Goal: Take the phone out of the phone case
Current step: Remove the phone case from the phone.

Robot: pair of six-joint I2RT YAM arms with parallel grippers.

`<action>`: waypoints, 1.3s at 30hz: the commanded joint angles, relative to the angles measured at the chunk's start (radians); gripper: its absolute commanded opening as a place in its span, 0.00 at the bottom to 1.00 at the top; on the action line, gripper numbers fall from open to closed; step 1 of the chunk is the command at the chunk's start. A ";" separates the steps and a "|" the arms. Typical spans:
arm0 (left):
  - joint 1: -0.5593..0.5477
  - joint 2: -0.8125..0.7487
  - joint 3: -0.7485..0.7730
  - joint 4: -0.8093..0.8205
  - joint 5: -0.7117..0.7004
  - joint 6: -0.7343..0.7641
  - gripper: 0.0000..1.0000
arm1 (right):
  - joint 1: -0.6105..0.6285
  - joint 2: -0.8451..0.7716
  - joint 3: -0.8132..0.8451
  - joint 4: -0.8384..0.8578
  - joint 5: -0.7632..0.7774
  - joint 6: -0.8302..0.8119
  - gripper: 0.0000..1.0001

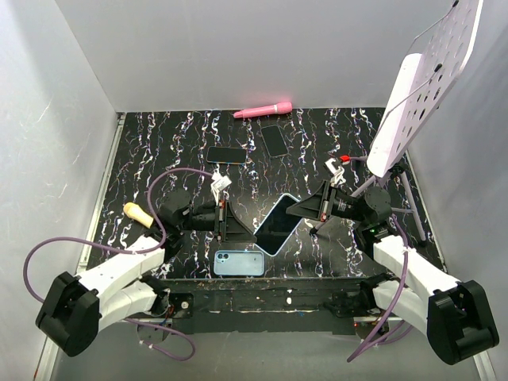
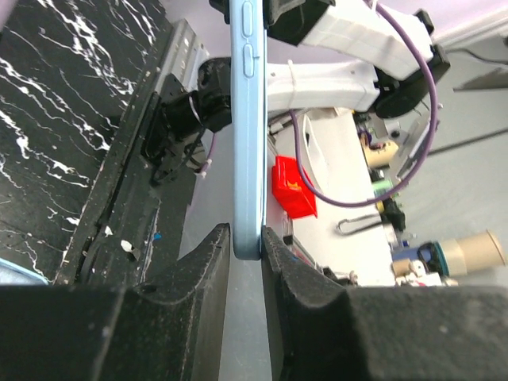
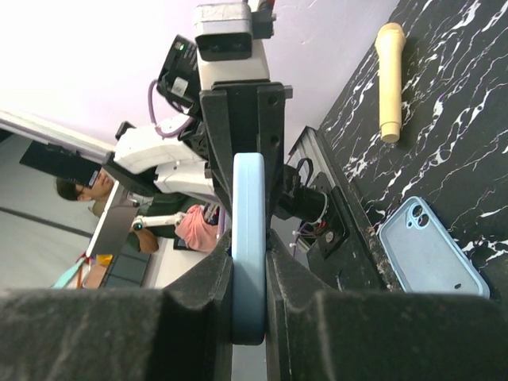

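Observation:
The phone (image 1: 276, 226), dark screen up and tilted, sits in a light-blue phone case (image 2: 244, 119) held in the air between both arms, above the table's front middle. My left gripper (image 2: 246, 244) is shut on the case's lower corner, its pads on either face of the thin edge. From the opposite side, my right gripper (image 3: 248, 266) is shut on the case (image 3: 248, 238), which stands edge-on between its fingers. In the top view the left gripper (image 1: 238, 223) is at the phone's left edge and the right gripper (image 1: 304, 209) at its upper right.
A second light-blue case (image 1: 238, 262) lies back up near the front edge, below the held phone. Two dark phones (image 1: 227, 155) (image 1: 275, 140) lie at the back, with a pink object (image 1: 262, 109) against the wall. A beige handle (image 1: 139, 213) lies left. A white perforated board (image 1: 429, 79) stands right.

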 commanded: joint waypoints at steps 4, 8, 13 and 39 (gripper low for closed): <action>0.002 0.093 0.033 0.351 0.165 -0.097 0.00 | -0.004 -0.044 0.036 0.164 -0.104 0.074 0.01; 0.001 0.069 -0.010 0.554 0.180 -0.113 0.00 | -0.002 -0.064 0.049 0.182 -0.121 0.151 0.01; -0.013 0.040 -0.011 0.803 0.209 -0.131 0.00 | -0.001 -0.065 0.013 0.305 -0.089 0.367 0.01; -0.076 0.285 0.124 1.052 0.206 -0.107 0.00 | 0.013 -0.023 0.014 0.770 0.043 0.723 0.01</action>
